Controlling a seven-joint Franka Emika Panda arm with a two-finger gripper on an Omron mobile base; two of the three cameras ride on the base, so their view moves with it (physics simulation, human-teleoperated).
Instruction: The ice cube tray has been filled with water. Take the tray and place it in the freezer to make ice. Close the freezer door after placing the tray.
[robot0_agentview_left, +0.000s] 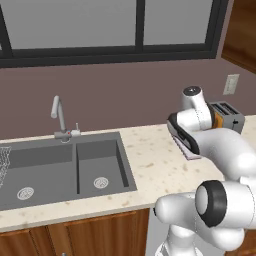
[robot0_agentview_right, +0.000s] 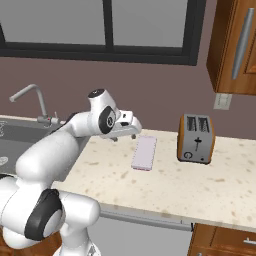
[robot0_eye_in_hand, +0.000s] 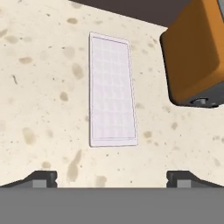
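The ice cube tray (robot0_agentview_right: 144, 152) lay flat on the speckled countertop (robot0_agentview_right: 165, 185), long side running away from the robot, its grid of small cells showing in the hand view (robot0_eye_in_hand: 112, 89); whether they held water could not be told. In the left base view 1 corner of the tray (robot0_agentview_left: 190, 154) showed past the arm. The gripper (robot0_agentview_right: 128, 134) hung above the counter just left of the tray, touching nothing, and in the hand view its 2 dark fingertips (robot0_eye_in_hand: 42, 178) stood far apart with bare counter between them, so the jaws were wide open and held nothing.

1 orange-and-grey toaster (robot0_agentview_right: 196, 138) with 2 slots stood right of the tray, near it but apart. Left of the counter stretch sat 1 grey sink (robot0_agentview_left: 75, 172) with 2 basins, each with 1 round drain. 1 faucet (robot0_agentview_left: 59, 116) rose behind the divider. A wire rack (robot0_agentview_left: 4, 160) showed at the far left edge. 1 wall outlet (robot0_agentview_left: 230, 84) sat above the toaster, and 1 wooden cabinet (robot0_agentview_right: 235, 47) hung at the upper right.
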